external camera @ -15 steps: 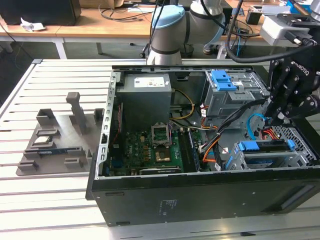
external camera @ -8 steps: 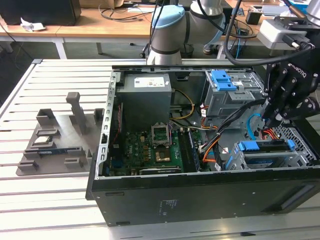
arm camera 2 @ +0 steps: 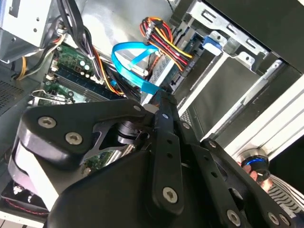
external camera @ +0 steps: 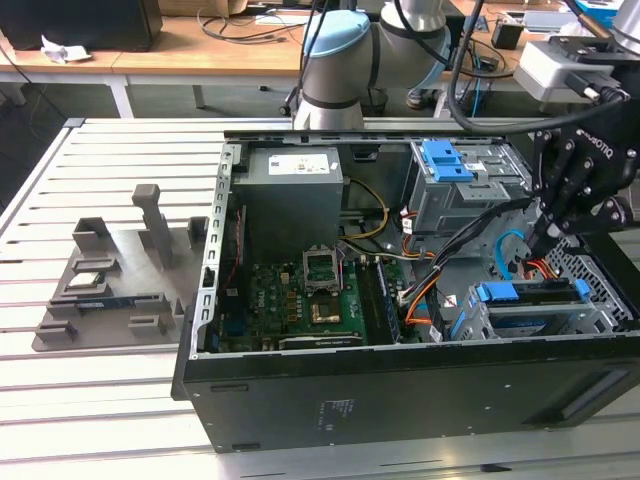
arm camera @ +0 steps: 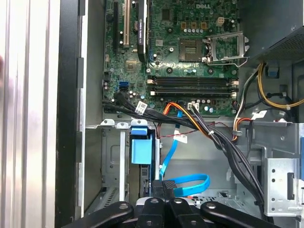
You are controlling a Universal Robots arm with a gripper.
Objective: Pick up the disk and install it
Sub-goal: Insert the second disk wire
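Resting on a slatted metal worktop (external camera: 120,400), the open computer case (external camera: 400,400) holds the disk (external camera: 535,325) beneath the gripper (external camera: 548,240), jaws closed.

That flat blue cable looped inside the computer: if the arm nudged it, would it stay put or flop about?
The blue cable would probably flop: it is a thin ribbon lying in a loose loop. It looks light, so a nudge from the gripper just beside it should bend it easily. It likely would not slide far, since it runs in among other cables.
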